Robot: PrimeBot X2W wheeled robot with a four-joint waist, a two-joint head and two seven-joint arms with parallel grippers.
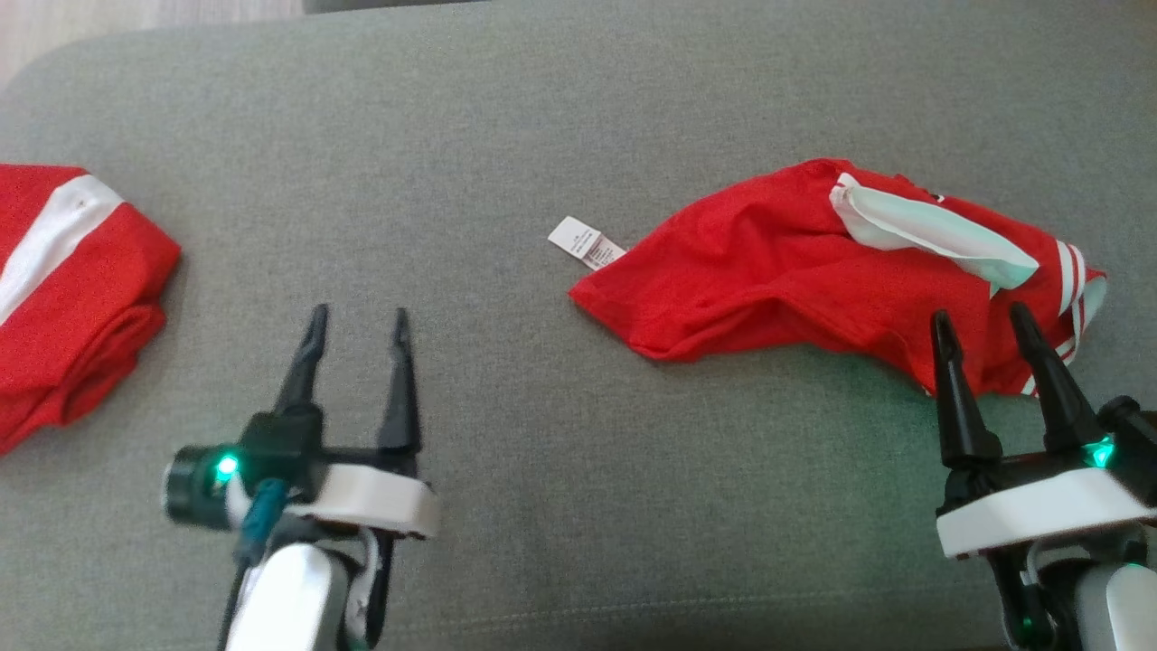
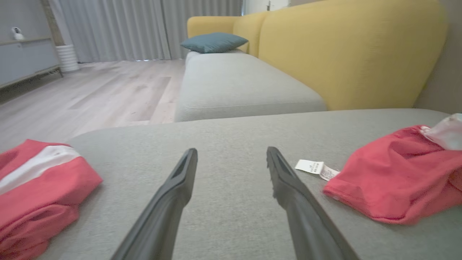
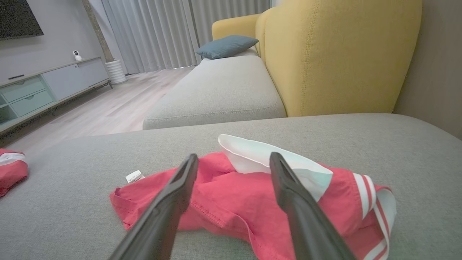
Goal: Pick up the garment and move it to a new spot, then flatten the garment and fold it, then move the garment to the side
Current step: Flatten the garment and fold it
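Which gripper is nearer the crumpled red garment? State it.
Right. The right gripper is at the crumpled garment's near edge; the left gripper is over bare cushion, well to its left.

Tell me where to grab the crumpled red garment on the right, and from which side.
Pinch the crumpled red garment at its near hem, where the fabric bunches into a raised fold off the grey cushion. Come from the robot's side with the right end effector, which is open and points at that edge. The loose white panel is probably a poorer hold.
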